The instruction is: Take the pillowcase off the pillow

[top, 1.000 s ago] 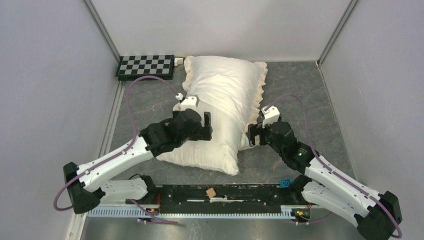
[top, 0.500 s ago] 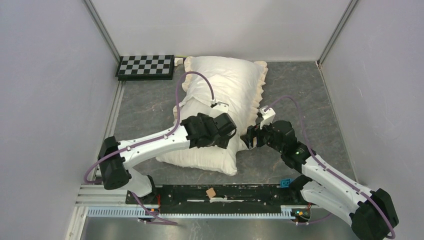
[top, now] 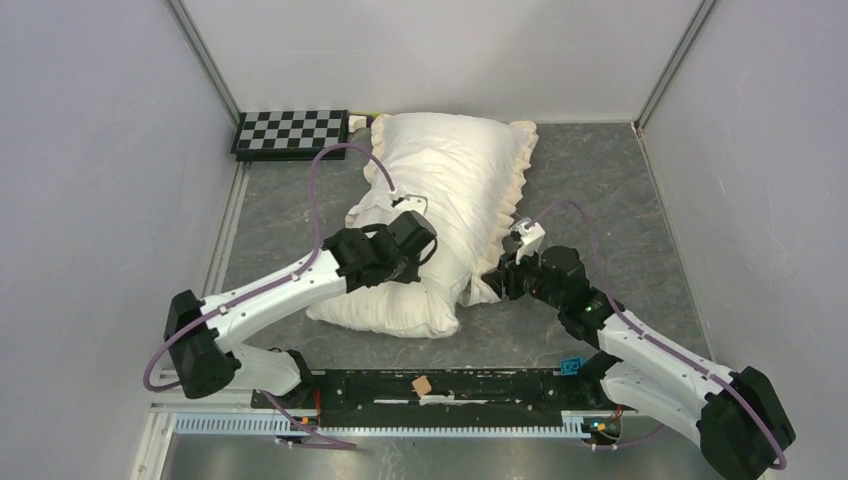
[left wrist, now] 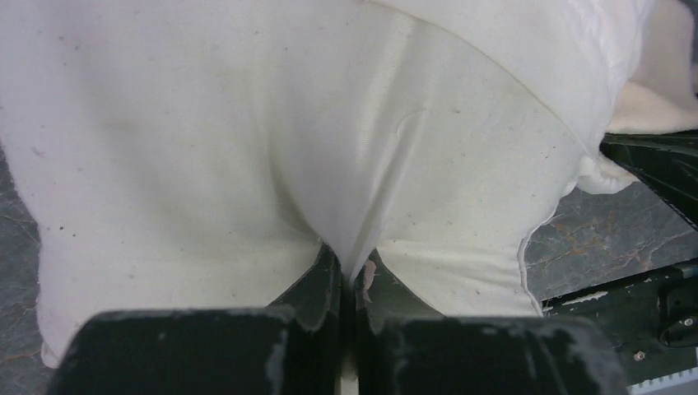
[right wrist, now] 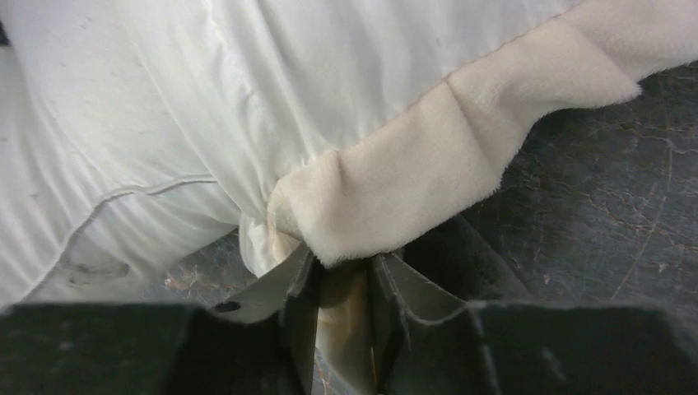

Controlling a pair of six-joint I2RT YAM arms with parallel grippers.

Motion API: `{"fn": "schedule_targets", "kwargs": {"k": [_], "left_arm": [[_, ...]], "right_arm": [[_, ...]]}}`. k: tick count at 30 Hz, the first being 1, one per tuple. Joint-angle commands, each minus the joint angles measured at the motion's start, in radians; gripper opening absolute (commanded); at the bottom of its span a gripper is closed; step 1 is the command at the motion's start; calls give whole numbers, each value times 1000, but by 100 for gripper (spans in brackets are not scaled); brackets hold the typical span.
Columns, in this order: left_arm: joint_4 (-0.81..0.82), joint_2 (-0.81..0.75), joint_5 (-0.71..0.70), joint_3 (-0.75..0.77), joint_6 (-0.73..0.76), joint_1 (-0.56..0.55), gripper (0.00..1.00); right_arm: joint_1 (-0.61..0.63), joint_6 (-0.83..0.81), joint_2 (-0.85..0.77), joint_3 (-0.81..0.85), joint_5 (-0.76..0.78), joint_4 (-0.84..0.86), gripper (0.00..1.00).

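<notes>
Moved: since half a second ago the left arm [top: 270, 295] has pulled back toward its own side, and the near end of the pillow [top: 385, 312] has slid that way with it.
Left gripper [left wrist: 350, 267]: jaws all but together, pinching a raised fold of the pillow's plain white fabric.
Right gripper [right wrist: 342, 271]: closing on the cream plush frill [right wrist: 411, 189] of the pillowcase [top: 455, 170], low down by the worktop [top: 290, 220].
Left arm pose: reaches diagonally from the near left corner, wrist bent down over the pillow's near half.
Right arm [top: 640, 350] pose: stretched low from the near right, forearm aimed inward at the pillow's right edge.
Pillow position: lies mid-worktop, long axis running away from the arms, far end leaning slightly right; the near end shows bare.
Pillowcase position: over the far part of the pillow, frill down the right edge.
Elsewhere: a checkerboard [top: 292, 132] sits at the far left, just beside the pillowcase's far corner.
</notes>
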Motion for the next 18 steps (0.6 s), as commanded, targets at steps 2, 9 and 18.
{"fn": "schedule_targets", "kwargs": {"k": [2, 9, 18], "left_arm": [[-51, -90, -52, 1, 57, 32, 2], [-158, -205, -122, 11, 52, 40, 2], [-219, -351, -201, -49, 50, 168, 2]], "right_arm": [[-7, 67, 72, 2, -13, 118, 16], [-143, 120, 126, 42, 142, 120, 0], [-374, 195, 245, 87, 295, 129, 0]]}}
